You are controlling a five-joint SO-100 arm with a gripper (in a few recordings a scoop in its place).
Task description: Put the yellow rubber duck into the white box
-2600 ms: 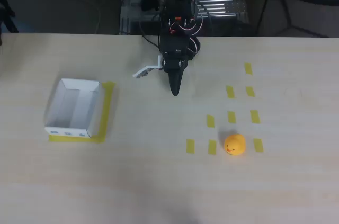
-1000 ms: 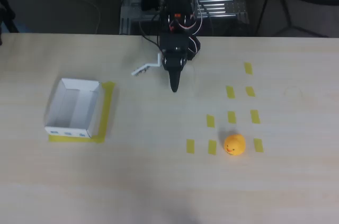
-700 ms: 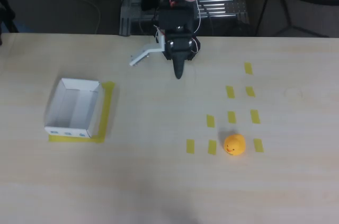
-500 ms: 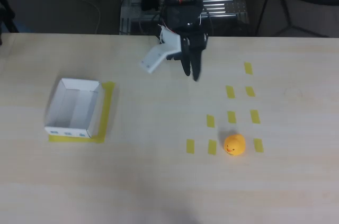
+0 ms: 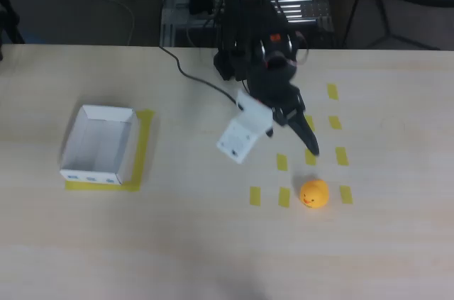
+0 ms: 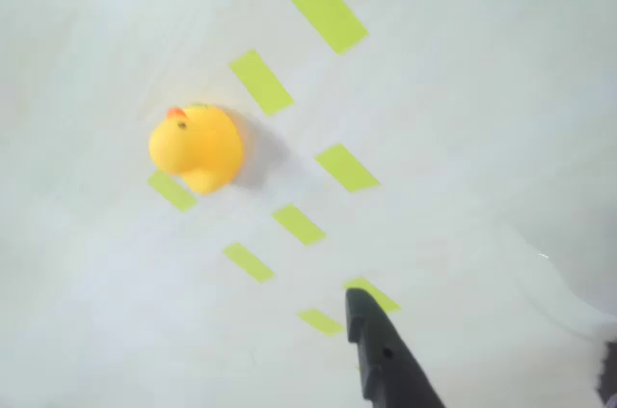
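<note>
Gripper hangs wide open and empty over the tape strips, near the duck. Duck sits on the table, well apart from the box.

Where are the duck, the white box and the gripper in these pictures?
Duck (image 5: 314,193), overhead view, middle of its body.
White box (image 5: 73,140), overhead view, left wall.
Gripper (image 5: 277,140), overhead view, between the white and the black fingertip; jaws wide apart.
</note>
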